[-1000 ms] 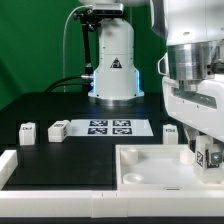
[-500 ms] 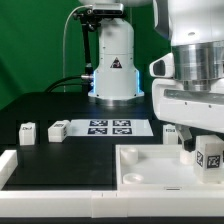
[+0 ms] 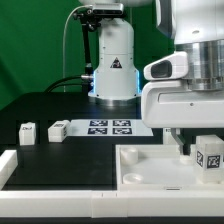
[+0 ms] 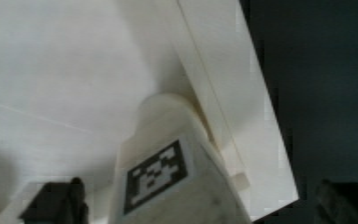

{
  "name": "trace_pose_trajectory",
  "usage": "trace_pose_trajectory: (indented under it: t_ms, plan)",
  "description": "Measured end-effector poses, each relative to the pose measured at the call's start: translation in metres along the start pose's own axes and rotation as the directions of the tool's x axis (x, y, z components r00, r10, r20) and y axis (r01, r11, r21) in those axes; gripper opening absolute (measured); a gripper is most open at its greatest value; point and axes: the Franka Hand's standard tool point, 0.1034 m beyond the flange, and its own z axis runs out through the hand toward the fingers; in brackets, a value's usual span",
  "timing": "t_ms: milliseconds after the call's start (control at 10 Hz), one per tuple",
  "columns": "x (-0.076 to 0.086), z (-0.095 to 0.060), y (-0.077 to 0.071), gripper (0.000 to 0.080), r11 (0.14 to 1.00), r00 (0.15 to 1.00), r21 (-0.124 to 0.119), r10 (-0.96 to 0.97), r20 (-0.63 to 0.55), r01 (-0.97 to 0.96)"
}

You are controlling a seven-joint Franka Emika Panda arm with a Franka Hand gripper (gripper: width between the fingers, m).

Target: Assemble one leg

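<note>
A leg [image 3: 210,155], a stubby white block with a square tag, stands upright at the corner of the large white tabletop [image 3: 150,165] on the exterior view's right. My gripper [image 4: 202,205] is open around it: the dark fingertips [image 4: 60,200] stand well clear of the leg [image 4: 167,165] on both sides. Above it, the arm's white hand fills the upper right of the exterior view, and one finger [image 3: 184,146] shows beside the leg. Two more legs [image 3: 28,132] [image 3: 57,129] lie loose on the black table at the exterior view's left.
The marker board [image 3: 110,127] lies flat at mid-table behind the tabletop. A white rail [image 3: 10,165] runs along the front left. The arm's white base [image 3: 113,70] stands at the back, with cables on its left side.
The jaws have spread wide and let go of the leg, which stays upright at the tabletop's corner. The hand has shifted a little, staying level, above it.
</note>
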Motion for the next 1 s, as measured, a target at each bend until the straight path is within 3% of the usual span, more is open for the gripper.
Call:
trace_pose_trajectory:
  t_ms: [200, 500, 700, 800, 900, 1000]
  plan:
    - [0.0012, -0.0002, 0.0002, 0.0649, 0.970, 0.970, -0.020, -0.242, -0.008, 0.241]
    - [0.0041, 0.0002, 0.0058, 0.0649, 0.828, 0.829, -0.049, -0.559, 0.004, 0.559]
    - [0.0041, 0.0003, 0.0059, 0.0649, 0.826, 0.827, -0.049, -0.562, 0.005, 0.562]
    - [0.0041, 0.0003, 0.0059, 0.0536, 0.826, 0.827, -0.049, -0.562, 0.005, 0.562]
    - [0.0041, 0.0003, 0.0059, 0.0335, 0.826, 0.827, -0.049, -0.562, 0.005, 0.561]
    - [0.0041, 0.0003, 0.0059, 0.0290, 0.850, 0.851, -0.049, -0.525, 0.002, 0.524]
